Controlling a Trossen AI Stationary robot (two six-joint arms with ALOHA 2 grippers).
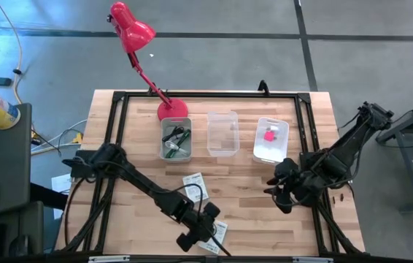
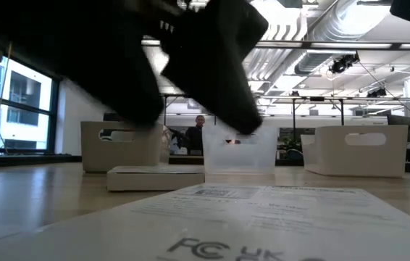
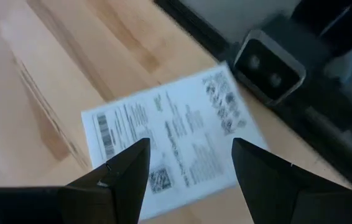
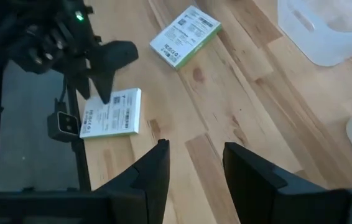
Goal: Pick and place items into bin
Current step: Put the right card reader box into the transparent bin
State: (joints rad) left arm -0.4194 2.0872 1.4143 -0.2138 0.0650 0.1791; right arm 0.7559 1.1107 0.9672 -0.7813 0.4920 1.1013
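Two white cards (image 4: 112,113) on table; three bins (image 1: 222,134); left pincer (image 3: 188,163) spread above one.

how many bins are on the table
3, in a row at the far side: left bin by the lamp base, holding dark items; empty-looking middle bin; right bin with a pink cube.

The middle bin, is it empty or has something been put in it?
Empty, as far as the high view shows: the middle bin is clear inside, while the left bin holds dark items and the right bin a pink cube.
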